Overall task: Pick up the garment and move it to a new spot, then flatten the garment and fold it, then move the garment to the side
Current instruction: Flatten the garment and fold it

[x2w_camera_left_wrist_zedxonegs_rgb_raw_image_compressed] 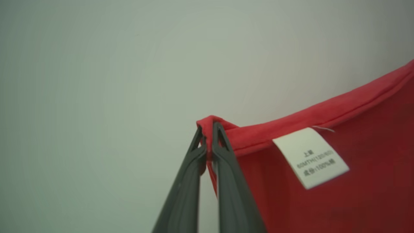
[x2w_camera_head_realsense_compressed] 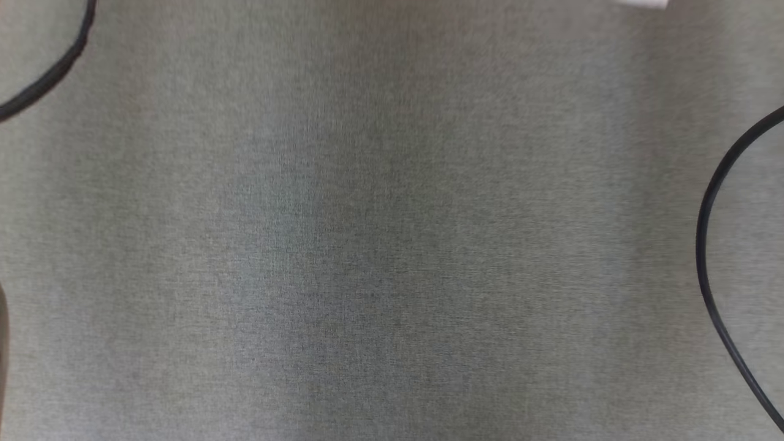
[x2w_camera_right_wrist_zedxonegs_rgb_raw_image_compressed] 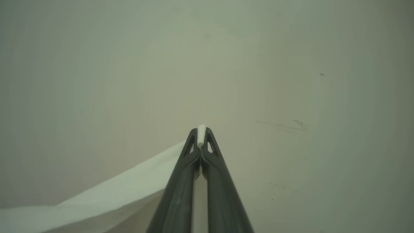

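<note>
Garment of red soft cloth [x2w_camera_left_wrist_zedxonegs_rgb_raw_image_compressed: 355, 194], bearing a white rectangular label [x2w_camera_left_wrist_zedxonegs_rgb_raw_image_compressed: 310, 158], fills the lower right of the left wrist view, its hem corner clamped in the left tool [x2w_camera_left_wrist_zedxonegs_rgb_raw_image_compressed: 208, 128]. In the right wrist view the right tool [x2w_camera_right_wrist_zedxonegs_rgb_raw_image_compressed: 201, 131] is pinched together on the edge of a thin white cloth [x2w_camera_right_wrist_zedxonegs_rgb_raw_image_compressed: 129, 187] trailing to the lower left. The head view looks down on a grey woven counter [x2w_camera_head_realsense_compressed: 392, 220] with a thin black cable [x2w_camera_head_realsense_compressed: 55, 70] curving at the upper left and another [x2w_camera_head_realsense_compressed: 710, 202] at the right.

The garment [x2w_camera_left_wrist_zedxonegs_rgb_raw_image_compressed: 355, 168] was matt red knit cloth, its label [x2w_camera_left_wrist_zedxonegs_rgb_raw_image_compressed: 310, 157] smooth white fabric. Fingers [x2w_camera_left_wrist_zedxonegs_rgb_raw_image_compressed: 226, 181] looked matt dark plastic. The table [x2w_camera_head_realsense_compressed: 392, 245] wore grey woven cloth.
</note>
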You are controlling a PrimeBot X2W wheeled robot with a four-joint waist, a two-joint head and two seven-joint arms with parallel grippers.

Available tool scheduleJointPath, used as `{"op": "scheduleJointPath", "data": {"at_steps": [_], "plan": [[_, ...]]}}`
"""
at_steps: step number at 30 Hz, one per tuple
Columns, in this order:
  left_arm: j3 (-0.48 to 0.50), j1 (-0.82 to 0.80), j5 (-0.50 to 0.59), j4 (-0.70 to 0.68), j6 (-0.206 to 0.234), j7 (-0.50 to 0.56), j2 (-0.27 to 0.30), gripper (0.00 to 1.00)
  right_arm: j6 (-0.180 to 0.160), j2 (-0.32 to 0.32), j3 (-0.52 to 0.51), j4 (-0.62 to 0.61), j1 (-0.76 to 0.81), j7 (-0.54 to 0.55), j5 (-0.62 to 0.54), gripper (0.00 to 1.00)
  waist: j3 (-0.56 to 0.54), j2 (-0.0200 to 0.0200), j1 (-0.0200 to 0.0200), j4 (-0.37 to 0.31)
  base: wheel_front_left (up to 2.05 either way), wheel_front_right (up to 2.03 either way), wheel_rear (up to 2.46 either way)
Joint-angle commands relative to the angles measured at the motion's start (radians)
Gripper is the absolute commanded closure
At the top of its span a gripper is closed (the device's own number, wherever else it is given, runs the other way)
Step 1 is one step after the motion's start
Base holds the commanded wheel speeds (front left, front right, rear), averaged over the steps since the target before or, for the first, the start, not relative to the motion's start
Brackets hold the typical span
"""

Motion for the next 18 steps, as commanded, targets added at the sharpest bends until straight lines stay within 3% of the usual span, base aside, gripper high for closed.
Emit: {"op": "scheduleJointPath", "data": {"at_steps": [1,6,10,18], "plan": [[0.002,-0.012,0.011,-0.028,0.009,-0.001,0.003,1.0,0.0,0.005,-0.025,-0.02,-0.014,0.0,-0.021,1.0,0.063,-0.0003,-0.0004,0.016,0.0,0.0,0.0],[0.026,0.013,0.015,-0.118,0.024,-0.001,0.015,1.0,0.0,0.016,-0.11,-0.11,0.005,0.0,-0.058,1.0,0.088,-0.0003,-0.0004,0.012,0.0,0.0,0.0],[0.047,0.053,0.001,-0.128,0.018,-0.001,0.028,1.0,0.0,0.025,-0.128,-0.114,0.063,0.0,-0.009,1.0,0.104,-0.0003,-0.0004,0.001,0.0,0.0,0.0],[0.092,0.309,-0.06,-0.157,-0.023,-0.001,0.01,1.0,0.0,-0.022,0.032,-0.124,0.362,0.0,0.285,1.0,0.064,-0.0003,-0.0004,-0.024,0.0,0.0,0.0]]}}
